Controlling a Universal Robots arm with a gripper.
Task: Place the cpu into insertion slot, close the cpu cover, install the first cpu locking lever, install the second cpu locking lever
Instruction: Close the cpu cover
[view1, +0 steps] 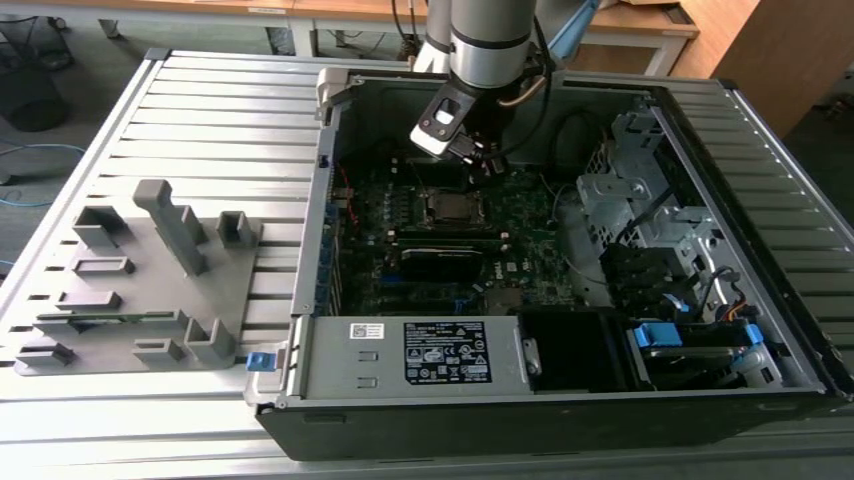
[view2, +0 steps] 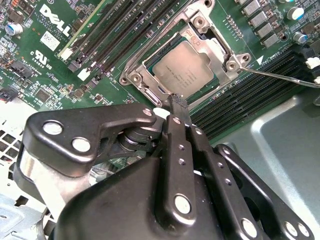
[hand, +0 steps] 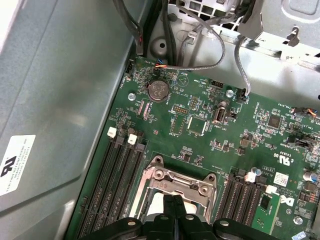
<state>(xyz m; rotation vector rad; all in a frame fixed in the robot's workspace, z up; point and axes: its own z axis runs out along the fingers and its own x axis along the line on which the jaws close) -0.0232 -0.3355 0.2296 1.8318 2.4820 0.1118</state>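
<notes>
Jaws pressed together, with nothing that we can see between them. In the second wrist view the gripper (view2: 176, 102) brings its tip to the rim of the cpu cover (view2: 142, 70); whether it is touching or just clear, we cannot tell.

Exterior view, its left to its right:
- grey fixture block (view1: 147, 280) on the slatted table, well apart from the work
- open computer case (view1: 320, 200)
- motherboard (view1: 400, 230), with the insertion slot (view1: 451, 207) just below the gripper
- drive cage (view1: 627, 190)

The cpu (view2: 184, 70) lies flat in the insertion slot, its pale face showing through the cover's window. The cover looks lowered over it. A thin locking lever (view2: 285, 77) stands out to one side, seemingly unlatched.

Handling, as we judge it:
- The cpu is light, stiff and thin, and fragile on its contact side. It is best held by opposite edges.
- The cover is thin springy sheet metal, so we would push on its frame, never on the chip.

The cpu sits just beyond the fingertips.
</notes>
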